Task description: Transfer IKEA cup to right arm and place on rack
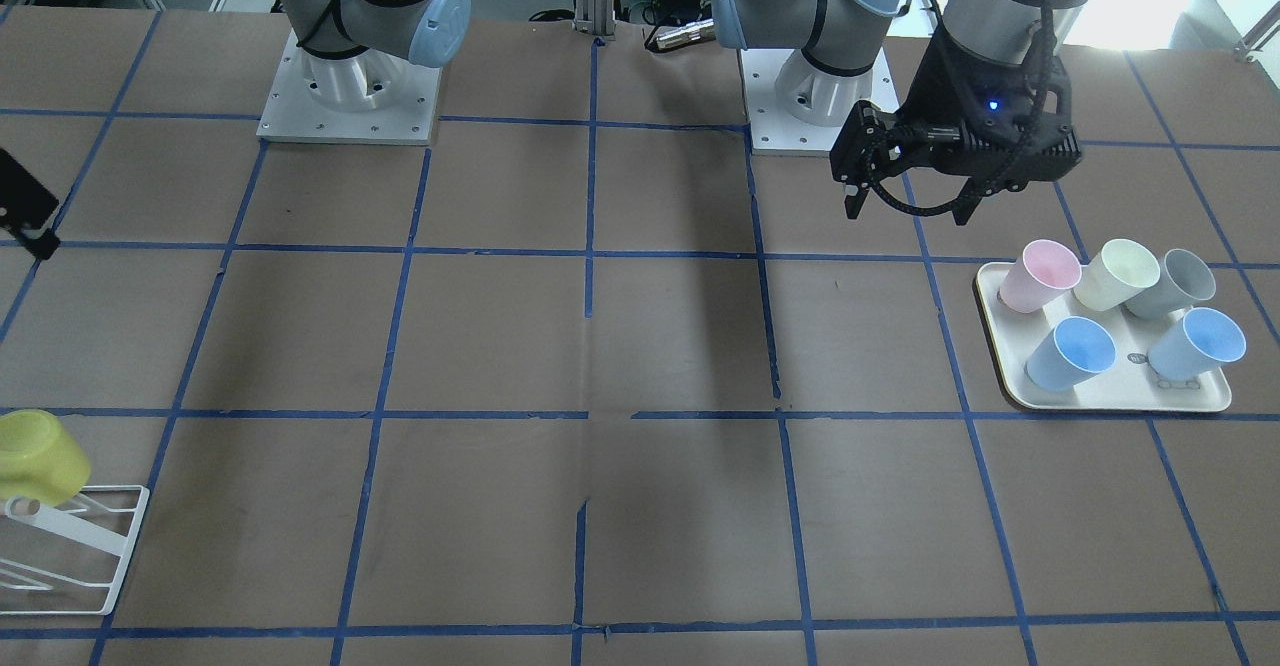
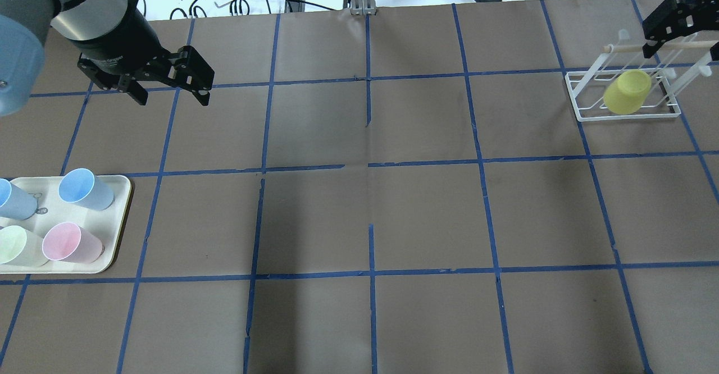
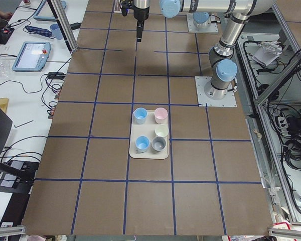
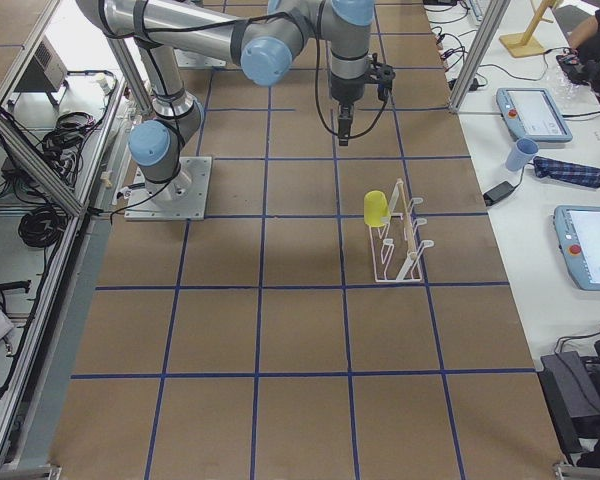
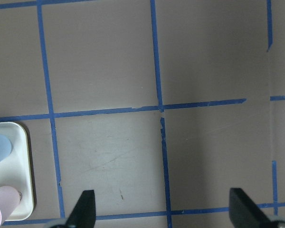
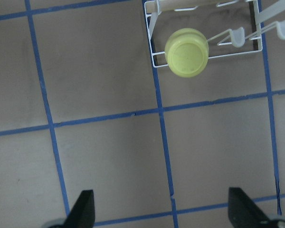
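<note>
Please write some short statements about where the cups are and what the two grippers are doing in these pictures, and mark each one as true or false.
1. The yellow cup sits mouth-down on the rack. True.
2. The right gripper is gripping the yellow cup. False: its fingers are open and empty, and the cup is apart from them on the rack.
3. The tray holds five cups. True.
4. The left gripper is holding a cup. False: its fingers are open and empty above the table, beside the tray.
5. The pink cup is on the rack. False: it is on the tray with the other cups.
</note>
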`<state>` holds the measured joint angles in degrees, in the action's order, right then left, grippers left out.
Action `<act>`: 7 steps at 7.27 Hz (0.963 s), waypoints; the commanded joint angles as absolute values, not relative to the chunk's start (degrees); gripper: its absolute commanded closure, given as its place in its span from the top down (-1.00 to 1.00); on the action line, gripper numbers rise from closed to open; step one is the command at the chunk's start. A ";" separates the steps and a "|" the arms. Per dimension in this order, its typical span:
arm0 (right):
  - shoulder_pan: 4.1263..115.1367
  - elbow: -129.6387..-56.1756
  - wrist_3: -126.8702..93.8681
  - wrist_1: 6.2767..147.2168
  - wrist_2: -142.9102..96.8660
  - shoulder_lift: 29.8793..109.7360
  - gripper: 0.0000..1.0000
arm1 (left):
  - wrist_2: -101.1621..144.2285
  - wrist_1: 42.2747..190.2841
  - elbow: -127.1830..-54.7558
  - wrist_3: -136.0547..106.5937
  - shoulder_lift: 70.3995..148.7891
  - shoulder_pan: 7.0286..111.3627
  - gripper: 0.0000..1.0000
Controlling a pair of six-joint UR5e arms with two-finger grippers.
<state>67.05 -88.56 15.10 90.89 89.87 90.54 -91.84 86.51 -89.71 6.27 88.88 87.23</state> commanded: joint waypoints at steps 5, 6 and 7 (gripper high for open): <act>83.26 -89.56 3.31 84.29 88.86 94.83 1.00 | -92.99 86.57 -88.68 6.24 89.21 87.19 1.00; 88.63 -89.56 -1.79 84.29 88.94 94.83 1.00 | -92.99 86.49 -88.77 6.24 89.21 87.19 1.00; 93.73 -89.47 -6.80 84.55 88.86 94.83 1.00 | -92.99 86.40 -88.86 6.24 89.21 87.19 1.00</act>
